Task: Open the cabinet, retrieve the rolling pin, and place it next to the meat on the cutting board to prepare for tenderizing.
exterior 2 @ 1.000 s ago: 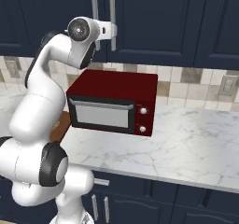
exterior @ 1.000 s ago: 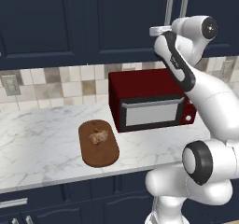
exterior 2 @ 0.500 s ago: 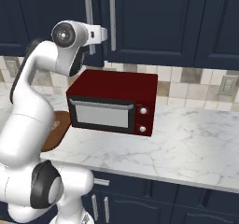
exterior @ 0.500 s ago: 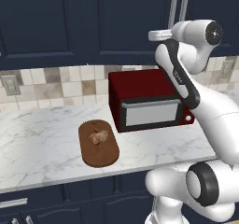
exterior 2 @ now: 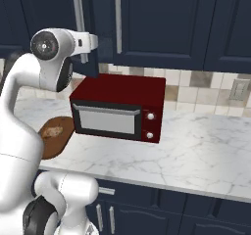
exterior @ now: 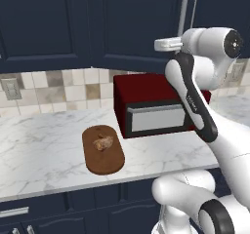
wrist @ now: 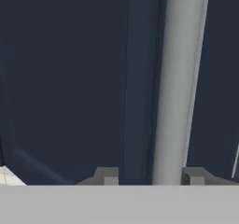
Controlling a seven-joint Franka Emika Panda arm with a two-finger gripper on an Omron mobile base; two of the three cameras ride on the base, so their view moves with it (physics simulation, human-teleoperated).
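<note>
The whole scene has stayed in place in both base views over the last second, so the base is still, and the arm has straightened up toward the cabinet (exterior 2: 147, 23). The hand (wrist: 149, 175) now sits right up at the doors. In the hand view the silver bar handle (wrist: 179, 83) runs straight up between the two fingertips (wrist: 107, 175), one tip on each side, spread apart with the bar in the gap; whether they touch it, cannot tell.

The door at the hand has started to swing open, its handle drawn away from the second one. Below them the red microwave (exterior 2: 120, 106) stands against the tiled wall, little room between its top and the cabinet's lower edge. To the microwave's right the marble worktop (exterior 2: 206, 151) lies open.

The arm rises from the base, elbow bent high, forearm reaching level toward the handle, the wrist above the microwave. The cutting board (exterior: 102, 150) lies near the worktop's front edge, left of the microwave, the meat (exterior: 103, 142) on its middle.
</note>
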